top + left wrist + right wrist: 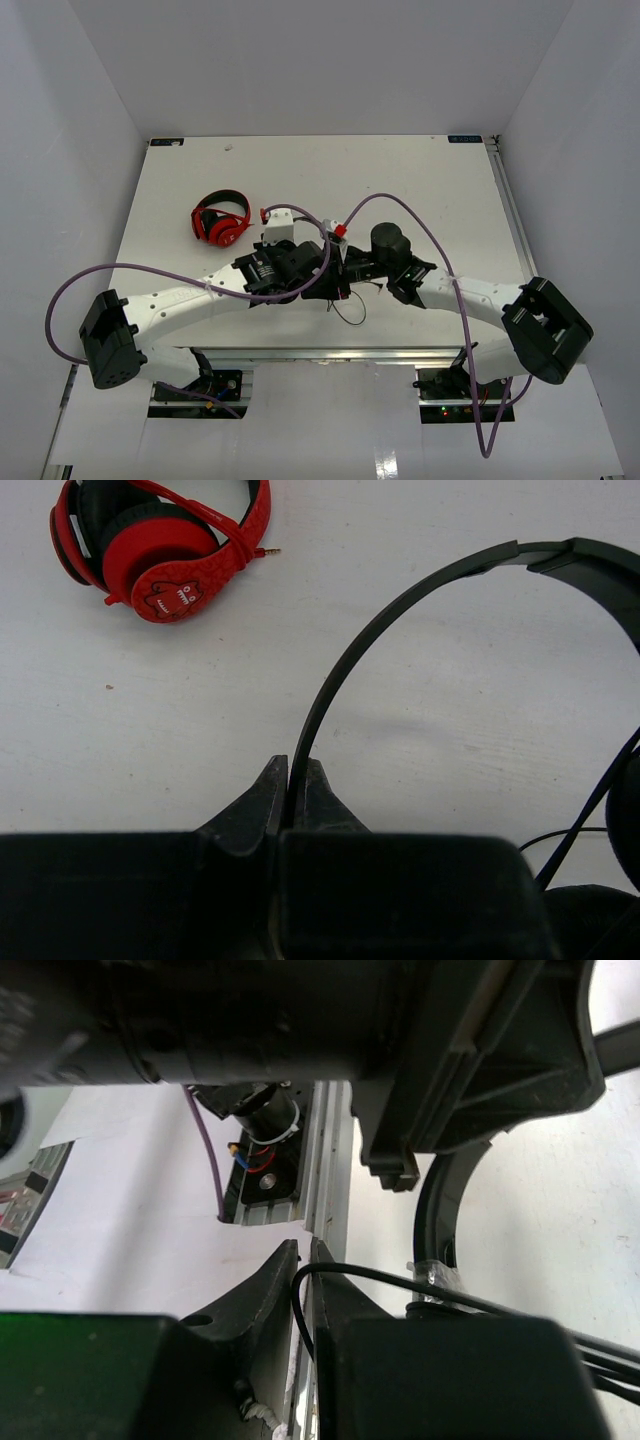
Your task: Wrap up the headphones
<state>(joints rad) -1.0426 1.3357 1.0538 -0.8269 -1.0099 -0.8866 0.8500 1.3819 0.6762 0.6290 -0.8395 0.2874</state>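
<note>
The black headphones hang between my two arms over the near middle of the table. In the left wrist view the thin headband (400, 592) arcs up and to the right from my left gripper (295, 780), which is shut on it. Part of a black earcup (628, 820) shows at the right edge, with the cable (588, 812) running past it. My right gripper (305, 1260) is shut on the thin dark cable (420, 1285), which bends down between its fingers. A loop of cable (352, 312) dangles below the two grippers in the top view. The earcups are mostly hidden there.
Red-and-black headphones (220, 220) lie on the white table (440, 190) at the back left, also seen as red headphones (160, 540) from the left wrist. The table's metal front rail (330, 1160) runs just beyond the right fingers. The left arm (300, 1020) looms close above the right gripper.
</note>
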